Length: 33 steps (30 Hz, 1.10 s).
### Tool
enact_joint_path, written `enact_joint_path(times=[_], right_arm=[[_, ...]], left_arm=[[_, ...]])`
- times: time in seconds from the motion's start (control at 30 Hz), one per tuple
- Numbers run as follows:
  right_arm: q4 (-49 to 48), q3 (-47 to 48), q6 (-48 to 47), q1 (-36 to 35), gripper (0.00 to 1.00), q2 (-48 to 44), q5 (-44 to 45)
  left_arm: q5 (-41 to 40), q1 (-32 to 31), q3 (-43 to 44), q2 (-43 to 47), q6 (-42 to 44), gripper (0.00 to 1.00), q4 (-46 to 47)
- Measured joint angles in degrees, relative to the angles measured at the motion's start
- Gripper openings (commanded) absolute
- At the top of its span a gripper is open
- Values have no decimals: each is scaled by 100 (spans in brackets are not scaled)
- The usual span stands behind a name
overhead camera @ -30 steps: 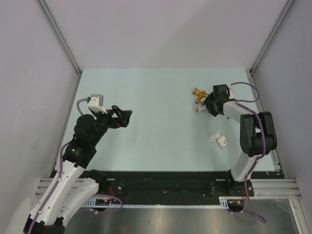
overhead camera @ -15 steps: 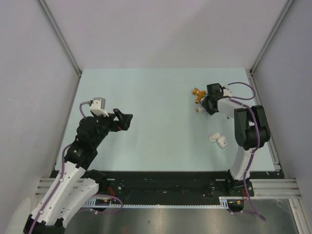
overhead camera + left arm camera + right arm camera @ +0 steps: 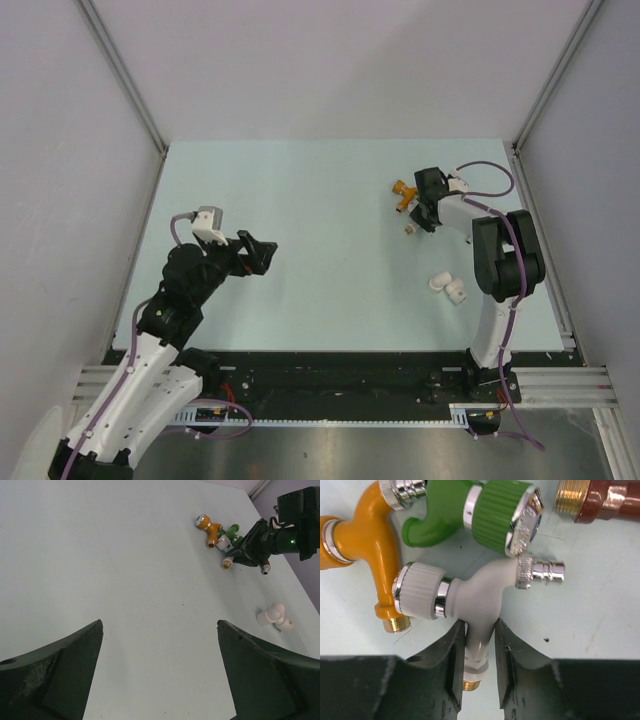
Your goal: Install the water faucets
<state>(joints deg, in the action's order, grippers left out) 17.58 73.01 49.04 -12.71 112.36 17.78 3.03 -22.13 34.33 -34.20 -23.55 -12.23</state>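
Note:
Several faucets lie in a cluster at the far right of the table: orange (image 3: pixel 370 555), green (image 3: pixel 485 515), dark red (image 3: pixel 605 502) and white with a silvery knob (image 3: pixel 470 597). My right gripper (image 3: pixel 477 625) is down on the table with its fingers closed on the white faucet's stem, brass thread showing between them. From above, the right gripper (image 3: pixel 420 215) sits just right of the orange faucet (image 3: pixel 403 190). My left gripper (image 3: pixel 262 248) is open and empty above the left middle of the table; its view (image 3: pixel 160 624) shows the cluster far off (image 3: pixel 223 542).
Two short white pipe connectors (image 3: pixel 448 287) lie near the right arm, nearer than the faucets; they also show in the left wrist view (image 3: pixel 274 616). Grey walls and metal rails bound the light blue table (image 3: pixel 320 200).
My right wrist has turned and dipped slightly at the faucet cluster and its fingers have closed further. My left gripper has drifted slightly right and nearer.

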Motion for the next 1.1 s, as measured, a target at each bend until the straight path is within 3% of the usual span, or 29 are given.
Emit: enact_joint_path(times=[0.1, 0.2, 0.37, 0.6, 0.83, 1.1], right_arm=[[118, 33, -107, -37, 9, -4, 33], [225, 13, -254, -160, 0, -79, 101], [531, -402, -466, -651, 0, -603, 125], [564, -916, -614, -1427, 0, -2194, 199], [79, -931, -769, -2459, 0, -3449, 649], [-442, -1102, -756, -3346, 0, -4059, 957]], left_arm=[[188, 0, -70, -50, -2, 100, 94], [409, -15, -85, -216, -46, 100, 195], [826, -83, -85, -715, -175, 100, 492], [1381, -256, -83, -1414, -575, 100, 938], [1539, -693, 258, -2131, -970, 100, 1351], [1449, -1405, 761, -2697, -1351, 96, 2026]])
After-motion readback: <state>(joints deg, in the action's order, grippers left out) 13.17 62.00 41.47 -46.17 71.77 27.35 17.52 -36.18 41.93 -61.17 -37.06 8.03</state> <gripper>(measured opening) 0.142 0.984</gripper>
